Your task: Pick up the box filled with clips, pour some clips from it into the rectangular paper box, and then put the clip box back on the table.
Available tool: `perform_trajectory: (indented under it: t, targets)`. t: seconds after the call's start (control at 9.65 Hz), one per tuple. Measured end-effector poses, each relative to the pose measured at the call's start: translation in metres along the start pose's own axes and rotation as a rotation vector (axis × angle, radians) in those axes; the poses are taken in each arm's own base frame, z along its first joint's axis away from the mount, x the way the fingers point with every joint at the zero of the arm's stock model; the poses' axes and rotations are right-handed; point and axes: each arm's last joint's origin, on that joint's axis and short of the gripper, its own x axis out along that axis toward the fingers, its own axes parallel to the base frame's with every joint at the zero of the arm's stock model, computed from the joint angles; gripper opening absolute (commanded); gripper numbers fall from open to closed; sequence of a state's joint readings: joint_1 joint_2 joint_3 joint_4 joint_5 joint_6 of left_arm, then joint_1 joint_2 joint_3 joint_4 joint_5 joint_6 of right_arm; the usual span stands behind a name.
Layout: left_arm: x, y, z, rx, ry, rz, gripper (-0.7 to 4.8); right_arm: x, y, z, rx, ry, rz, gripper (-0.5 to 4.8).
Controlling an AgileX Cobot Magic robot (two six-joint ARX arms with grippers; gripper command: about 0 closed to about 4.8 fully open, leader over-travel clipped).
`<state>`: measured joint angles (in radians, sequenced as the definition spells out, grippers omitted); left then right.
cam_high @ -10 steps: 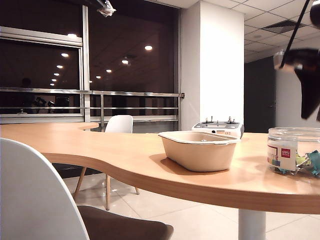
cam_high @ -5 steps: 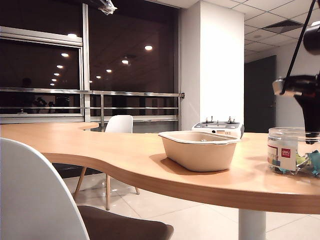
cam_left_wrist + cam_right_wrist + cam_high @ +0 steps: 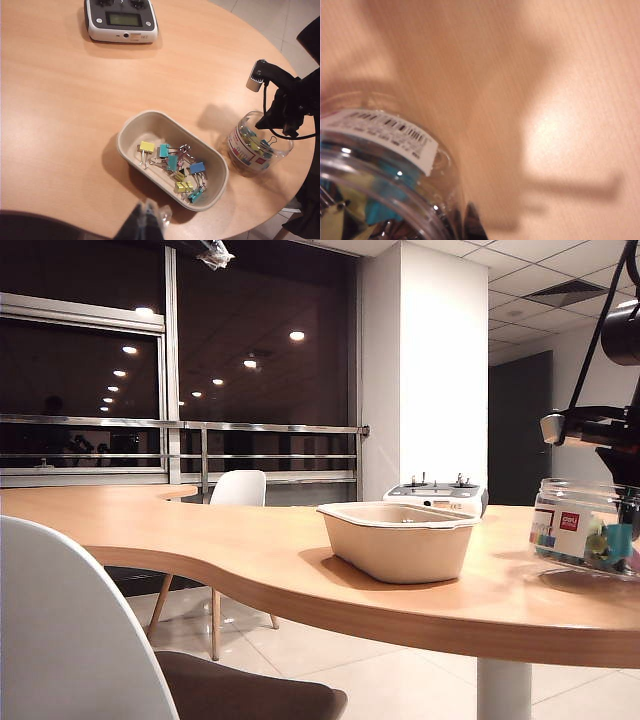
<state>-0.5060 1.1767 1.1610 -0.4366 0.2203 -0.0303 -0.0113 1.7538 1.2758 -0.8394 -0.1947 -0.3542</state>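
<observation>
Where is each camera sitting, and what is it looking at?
Exterior view: low beside the table, looking across it at the paper tray and clip tub; the right hand shows at the tub.
Left wrist view: high up, looking down into the tray at the clips; the left hand peeks in.
Right wrist view: right against the tub, blurred; one dark finger shows.
Shared: all three show the tub.

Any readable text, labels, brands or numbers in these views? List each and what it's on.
Nothing reads for certain.
On the box filled with clips, gripped at its rim by the right gripper: white lettering on a red patch, too small to read.
Its barcode label: print blurred.
On the grey device: small print under the screen, too small.
On the rectangular paper box, the table and the left gripper above them: none.
</observation>
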Motion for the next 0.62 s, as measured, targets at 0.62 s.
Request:
perform_trajectory:
  t: [0.62]
  targets:
    - [0.0,0.0,0.0,0.0,0.0,0.0,-0.07,-0.019,0.007,0.016,-0.065,-0.204,-0.057,-0.02]
